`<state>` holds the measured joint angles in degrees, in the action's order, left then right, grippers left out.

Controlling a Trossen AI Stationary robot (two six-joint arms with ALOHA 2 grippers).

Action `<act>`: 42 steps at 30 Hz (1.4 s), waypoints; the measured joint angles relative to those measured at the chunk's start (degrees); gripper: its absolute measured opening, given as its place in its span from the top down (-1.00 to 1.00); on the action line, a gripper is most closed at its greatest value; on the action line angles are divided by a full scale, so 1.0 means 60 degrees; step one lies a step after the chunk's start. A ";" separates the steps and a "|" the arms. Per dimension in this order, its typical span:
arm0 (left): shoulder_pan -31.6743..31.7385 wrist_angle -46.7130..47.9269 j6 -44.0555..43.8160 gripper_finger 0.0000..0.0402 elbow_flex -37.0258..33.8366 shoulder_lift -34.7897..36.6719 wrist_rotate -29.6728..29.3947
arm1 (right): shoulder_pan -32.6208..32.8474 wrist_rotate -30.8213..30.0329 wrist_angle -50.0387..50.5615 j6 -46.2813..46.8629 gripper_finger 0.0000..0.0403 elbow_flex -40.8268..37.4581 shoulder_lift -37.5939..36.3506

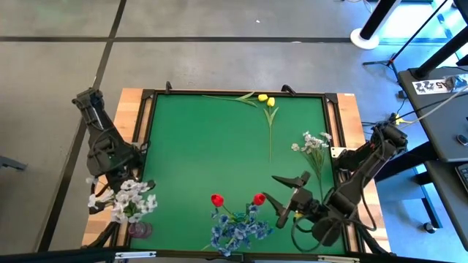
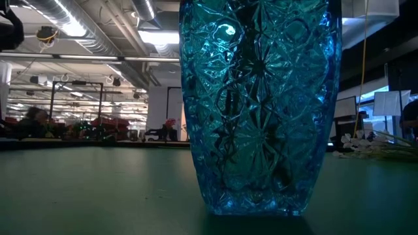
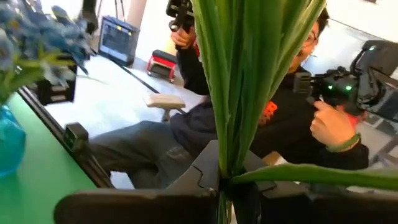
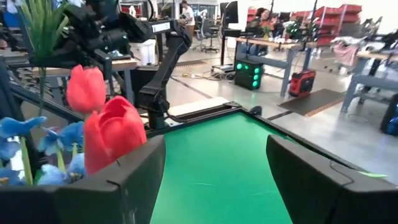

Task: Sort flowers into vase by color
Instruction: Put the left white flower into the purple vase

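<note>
My left gripper [image 1: 121, 191] is at the table's near left corner, shut on a white-blossom spray [image 1: 129, 200] above a small clear vase [image 1: 139, 230]. Its green stalks [image 3: 239, 93] fill the left wrist view. Two red tulips [image 1: 217, 199] [image 1: 259, 199] and the blue bunch [image 1: 234, 230] stand together at the near edge in a blue cut-glass vase [image 2: 260, 104]. My right gripper [image 1: 272, 188] is open just right of the nearer red tulip [image 4: 115, 134], which sits beside the outer side of one finger. Yellow tulips [image 1: 267, 101] and another white spray [image 1: 314, 142] lie on the mat. My left gripper pinches the bundle of green stalks [image 3: 227, 168] between its two fingers [image 3: 124, 202]. The stalks run straight out past the fingertips, and one leaf [image 3: 311, 174] bends off sideways. The white blossoms are off the mat; whether the stalk ends reach the small vase does not show.
The green mat [image 1: 219, 146] has open room in its middle and left half. A raised black frame [image 1: 146, 124] borders it, with wooden strips outside. A seated person [image 3: 292, 118] holding controllers is beyond the table's near edge.
</note>
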<state>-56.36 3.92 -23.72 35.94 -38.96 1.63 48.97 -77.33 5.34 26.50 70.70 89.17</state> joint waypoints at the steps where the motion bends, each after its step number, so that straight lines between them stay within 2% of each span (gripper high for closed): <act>1: -0.0077 0.0050 -0.0119 0.93 0.0000 0.0000 -0.0009 | -0.0083 0.0132 -0.0033 0.0039 -0.39 0.0000 0.0000; 5: -0.0650 0.0079 -0.0251 0.92 0.0000 -0.0004 -0.0256 | -0.0121 0.0319 0.0014 0.0048 -0.39 0.0000 0.0026; 11: -0.1640 0.0656 0.0550 0.91 0.0000 -0.0029 -0.1688 | -0.0106 0.0322 0.0028 0.0049 -0.39 0.0001 0.0026; 19: -0.2269 0.0718 0.1238 0.91 0.0000 -0.0051 -0.2343 | -0.0106 0.0570 0.0031 0.0048 -0.39 0.0000 0.0026; 34: -0.2284 0.0764 0.1055 0.90 0.0021 -0.0051 -0.2448 | -0.0106 0.0570 0.0071 0.0045 -0.39 0.0000 0.0026; 42: -0.2284 0.1756 0.0979 0.90 0.0783 0.0089 -0.2421 | -0.0125 0.0482 0.0060 0.0041 -0.39 0.0000 0.0022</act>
<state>-70.06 14.46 -17.84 40.64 -38.43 -12.90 48.23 -74.43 5.69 26.74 70.70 89.30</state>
